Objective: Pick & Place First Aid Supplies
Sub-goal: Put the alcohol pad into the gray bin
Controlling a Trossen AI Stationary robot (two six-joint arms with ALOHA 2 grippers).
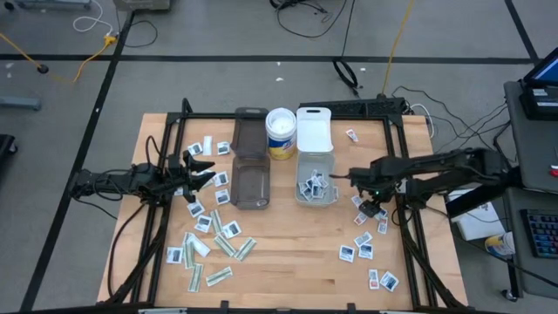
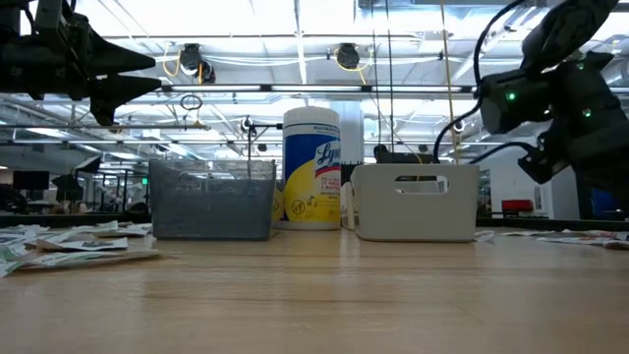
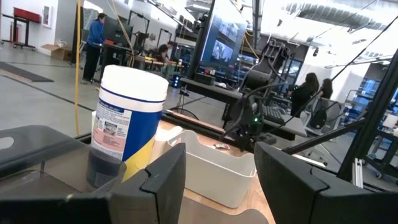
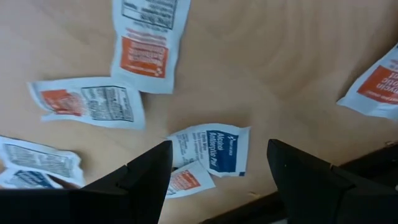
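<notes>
Fingers of both grippers apart, empty; right gripper [image 4: 214,165] above half-hidden blue-print packet [image 4: 214,146].

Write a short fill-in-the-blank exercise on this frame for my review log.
1. The wipes canister stands between the smoky bin and the ____ bin.
2. The right gripper is open above a packet printed in ____.
3. The left gripper is open and holds ____.
4. Packets already lie in the ____ bin.

Missing words: white; blue; nothing; white
</notes>
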